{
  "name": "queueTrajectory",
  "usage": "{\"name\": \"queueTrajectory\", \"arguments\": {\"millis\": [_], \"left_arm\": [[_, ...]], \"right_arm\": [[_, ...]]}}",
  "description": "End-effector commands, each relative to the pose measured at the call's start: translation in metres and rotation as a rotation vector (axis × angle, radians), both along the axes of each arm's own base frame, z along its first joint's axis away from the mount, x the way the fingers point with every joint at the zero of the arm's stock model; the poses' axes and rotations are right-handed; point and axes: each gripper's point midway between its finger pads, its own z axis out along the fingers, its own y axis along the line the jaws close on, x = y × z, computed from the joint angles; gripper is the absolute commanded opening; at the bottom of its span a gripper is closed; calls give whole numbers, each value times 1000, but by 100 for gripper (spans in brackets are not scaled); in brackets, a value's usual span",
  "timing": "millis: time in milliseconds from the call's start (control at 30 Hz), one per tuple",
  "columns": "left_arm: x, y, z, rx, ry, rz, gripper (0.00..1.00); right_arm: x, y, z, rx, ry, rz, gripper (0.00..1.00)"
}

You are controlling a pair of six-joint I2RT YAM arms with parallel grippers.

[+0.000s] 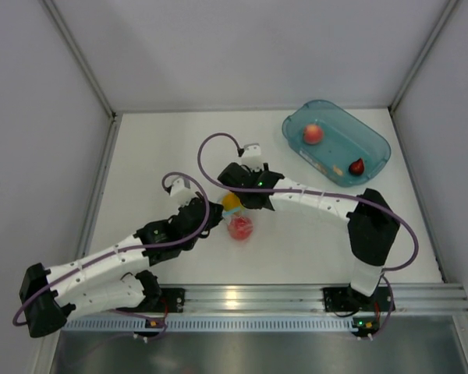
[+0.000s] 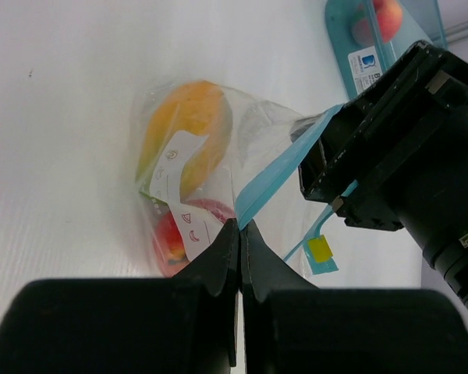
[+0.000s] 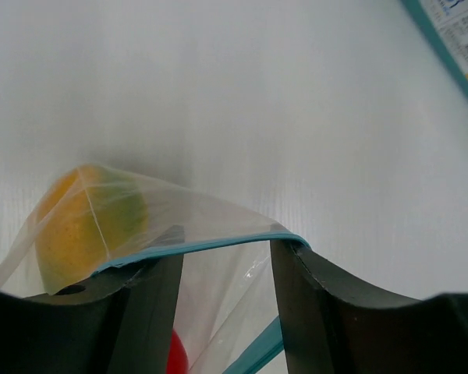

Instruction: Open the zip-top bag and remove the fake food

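Here, at the middle of the table (image 1: 320, 249), my left gripper (image 2: 239, 234) is clamping the teal strip (image 2: 273, 175) of the zip-top bag (image 2: 249, 125), while my right gripper (image 3: 226, 253) is holding its fingers (image 3: 148, 304) spread at the bag's mouth, seemingly inside it. The film is looking thin, light and slippery, so I am judging the stiffer strip the safest hold, with mango (image 2: 193, 109) and tomato (image 2: 165, 241) weighing the pouch down. Its white sticker (image 2: 175, 160) is showing tiny symbols, nothing readable.

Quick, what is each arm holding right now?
Left gripper: shut on the zip-top bag, at its teal edge.
Right gripper: open, jaws apart at the bag's mouth.
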Motion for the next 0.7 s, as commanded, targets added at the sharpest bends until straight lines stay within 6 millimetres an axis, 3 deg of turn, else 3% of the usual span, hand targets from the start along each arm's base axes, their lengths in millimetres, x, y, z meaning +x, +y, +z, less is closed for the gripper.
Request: {"name": "queueTrajectory", "arguments": {"millis": [0,100,200,300,367,600,667], "left_arm": [[1,-2,5,-12,-10,-3,0],[0,-2,-8,12,14,-10,0],[-2,2,-25,45,39,2,0],[-2,7,-42,71,61,28,0],[-1,12,-49,80,66,53,0],[1,20,-49,69,44,90,0],[0,20,-49,70,45,88,0]], "right_arm": [[12,-52,20,-355,-20,-8,50],[12,-58,34,-481,-40,5,50],[6,-46,40,-510,-38,70,50],[-12,-12,22,-372,33,236,50],[-40,21,5,-154,150,365,49],[-51,59,2,144,154,358,48],[-43,64,4,188,115,294,50]]}}
